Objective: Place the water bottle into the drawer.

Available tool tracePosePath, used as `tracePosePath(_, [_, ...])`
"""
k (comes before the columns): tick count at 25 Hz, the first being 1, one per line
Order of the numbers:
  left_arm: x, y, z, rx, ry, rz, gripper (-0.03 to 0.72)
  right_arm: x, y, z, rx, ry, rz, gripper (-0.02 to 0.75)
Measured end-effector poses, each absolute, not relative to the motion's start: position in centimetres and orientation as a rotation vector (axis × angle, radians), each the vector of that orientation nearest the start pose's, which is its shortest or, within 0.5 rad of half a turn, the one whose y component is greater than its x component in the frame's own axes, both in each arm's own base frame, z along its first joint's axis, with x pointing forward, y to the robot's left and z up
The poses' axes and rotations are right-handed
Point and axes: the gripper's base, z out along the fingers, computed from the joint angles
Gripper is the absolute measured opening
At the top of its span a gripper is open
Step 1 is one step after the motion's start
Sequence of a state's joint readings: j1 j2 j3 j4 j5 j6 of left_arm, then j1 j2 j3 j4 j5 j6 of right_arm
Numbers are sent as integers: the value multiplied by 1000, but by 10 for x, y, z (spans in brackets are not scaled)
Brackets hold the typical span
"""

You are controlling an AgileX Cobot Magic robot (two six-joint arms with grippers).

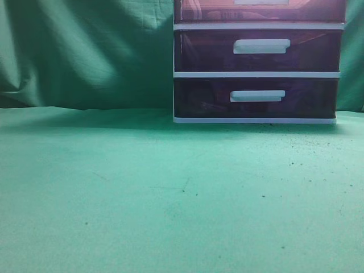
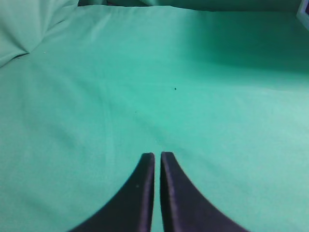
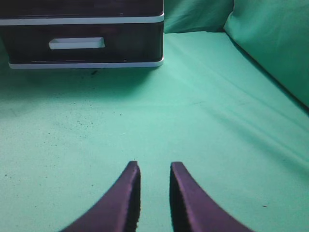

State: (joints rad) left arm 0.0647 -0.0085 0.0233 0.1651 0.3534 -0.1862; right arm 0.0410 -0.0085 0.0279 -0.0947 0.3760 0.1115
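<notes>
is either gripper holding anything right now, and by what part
Nothing is held. The left gripper has its fingers almost together with only green cloth beneath; the right gripper stands slightly apart, empty. No bottle shows in any view.

- We see matt green cloth (image 1: 142, 193) under the drawer unit, lightly creased and flecked with dark specks.
- The drawer (image 1: 259, 10) fronts look like glossy, translucent dark purple plastic with smooth white plastic rims.
- Our right gripper (image 3: 154, 174) fingers look smooth, dark and faintly shiny.
</notes>
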Motion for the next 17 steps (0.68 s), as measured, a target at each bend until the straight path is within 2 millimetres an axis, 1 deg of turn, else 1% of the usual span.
tracePosePath(17, [53,9,174,-127,1846,78,0,53,-1,171,7,1877,12,171])
